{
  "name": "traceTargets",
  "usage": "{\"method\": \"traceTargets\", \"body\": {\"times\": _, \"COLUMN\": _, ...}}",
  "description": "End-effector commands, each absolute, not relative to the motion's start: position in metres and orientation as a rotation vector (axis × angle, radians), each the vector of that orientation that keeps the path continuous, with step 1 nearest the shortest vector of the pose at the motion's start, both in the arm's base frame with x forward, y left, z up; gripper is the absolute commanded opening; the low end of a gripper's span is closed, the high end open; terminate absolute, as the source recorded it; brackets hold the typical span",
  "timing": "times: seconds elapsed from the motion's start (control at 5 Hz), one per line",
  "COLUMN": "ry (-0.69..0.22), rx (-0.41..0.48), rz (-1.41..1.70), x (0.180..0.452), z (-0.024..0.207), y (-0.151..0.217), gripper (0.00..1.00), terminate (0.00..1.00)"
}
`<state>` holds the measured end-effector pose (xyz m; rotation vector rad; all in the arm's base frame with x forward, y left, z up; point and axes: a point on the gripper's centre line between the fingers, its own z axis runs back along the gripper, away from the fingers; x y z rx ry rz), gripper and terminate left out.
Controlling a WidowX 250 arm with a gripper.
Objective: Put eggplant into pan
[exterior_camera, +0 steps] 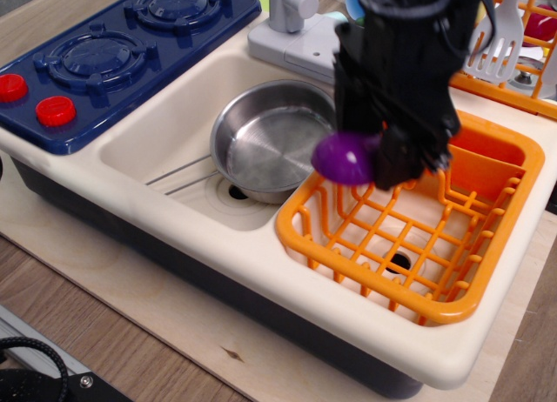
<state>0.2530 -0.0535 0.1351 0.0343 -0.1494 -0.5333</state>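
My black gripper (370, 158) is shut on the glossy purple eggplant (345, 157) and holds it in the air above the left rim of the orange dish rack (487, 271). The stem end of the eggplant is hidden by the gripper. The round silver pan (271, 141) lies in the cream sink basin, just left of and below the eggplant. The pan holds nothing.
A blue toy stove (113, 54) with red knobs (55, 111) is at the left. A grey faucet base (296, 36) stands behind the sink. A second orange rack with a white spatula (498, 36) is at the back right. The sink unit stands on a wooden board (130, 332).
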Motion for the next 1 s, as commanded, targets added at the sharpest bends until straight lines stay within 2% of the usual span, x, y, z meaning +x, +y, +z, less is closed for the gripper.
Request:
{"method": "traceTargets", "body": {"times": 0.0, "ry": -0.273, "rx": 0.099, "rz": -0.609, "x": 0.262, "z": 0.150, "y": -0.014, "gripper": 0.00, "terminate": 0.00}}
{"method": "traceTargets", "body": {"times": 0.2, "ry": -0.339, "rx": 0.123, "rz": -0.667, "x": 0.270, "z": 0.144, "y": 0.006, "gripper": 0.00, "terminate": 0.00}}
{"method": "traceTargets", "body": {"times": 0.4, "ry": -0.413, "rx": 0.149, "rz": -0.728, "x": 0.272, "z": 0.136, "y": 0.009, "gripper": 1.00, "terminate": 0.00}}
{"method": "traceTargets", "body": {"times": 0.6, "ry": -0.413, "rx": 0.149, "rz": -0.728, "x": 0.272, "z": 0.136, "y": 0.009, "gripper": 1.00, "terminate": 0.00}}
{"method": "traceTargets", "body": {"times": 0.8, "ry": -0.413, "rx": 0.149, "rz": -0.728, "x": 0.272, "z": 0.136, "y": 0.009, "gripper": 1.00, "terminate": 1.00}}
